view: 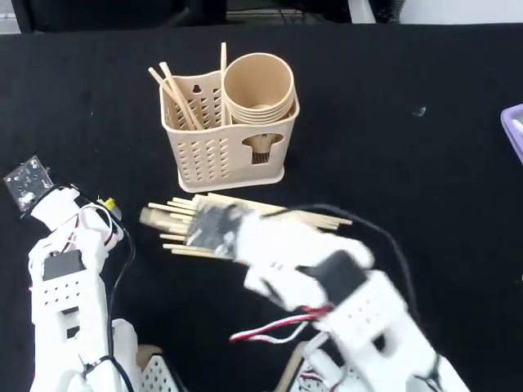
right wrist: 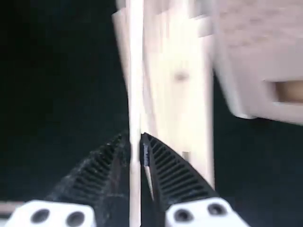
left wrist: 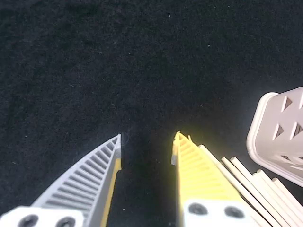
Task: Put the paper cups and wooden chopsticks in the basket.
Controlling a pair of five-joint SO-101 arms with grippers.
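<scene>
A beige slotted basket (view: 214, 151) stands at the back of the black table. It holds stacked paper cups (view: 259, 82) and a few wooden chopsticks (view: 181, 96). Several loose chopsticks (view: 306, 216) lie in a pile in front of it. My right gripper (view: 204, 230) is raised above the pile's left part; in the right wrist view the gripper (right wrist: 135, 142) is shut on one chopstick (right wrist: 135, 71), with the basket (right wrist: 258, 56) beyond. My left gripper (view: 110, 209) sits left of the pile. In the left wrist view it (left wrist: 147, 139) is open over bare cloth, chopsticks (left wrist: 251, 184) and basket (left wrist: 279, 137) beside it.
A purple object (view: 514, 131) shows at the table's right edge. Red and white cables (view: 270, 327) trail from the right arm near the front. Black cloth lies bare left of the basket and across the right half.
</scene>
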